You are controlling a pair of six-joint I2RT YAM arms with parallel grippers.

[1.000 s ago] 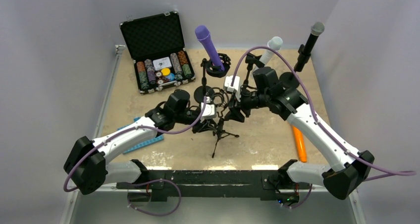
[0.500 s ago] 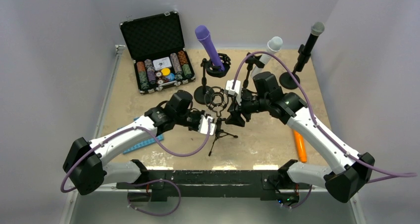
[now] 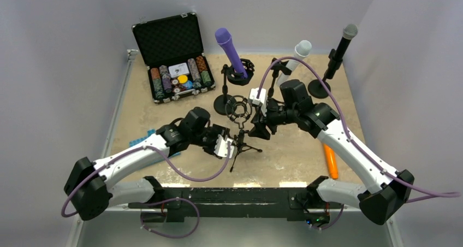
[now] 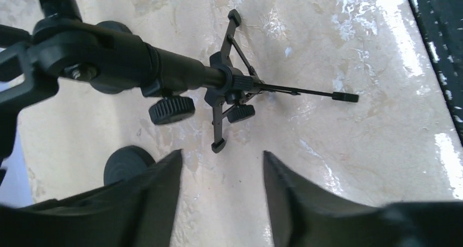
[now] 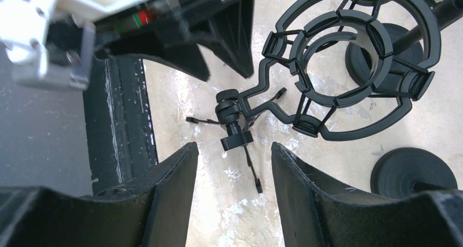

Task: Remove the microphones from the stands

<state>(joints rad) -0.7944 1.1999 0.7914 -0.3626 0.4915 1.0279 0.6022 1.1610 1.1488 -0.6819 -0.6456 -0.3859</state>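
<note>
Left gripper [image 4: 221, 159] hangs with its black fingers parted around nothing, just beside the black metal tripod stand [image 4: 218, 80]. My right gripper [image 5: 233, 148] is likewise spread and empty near that stand's black cage-like shock mount [image 5: 349, 66], whose ring is empty. I have bare mottled beige tabletop [image 3: 289, 148] from the tripod's three thin legs to the near rail, while the back is crowded by three upright microphones: a purple microphone [image 3: 229, 51], a white microphone [image 3: 299, 53] and a black microphone with a grey head [image 3: 339, 47]. One smooth orange microphone [image 3: 329, 158] lies flat by my right arm, well apart from the tripod.
</note>
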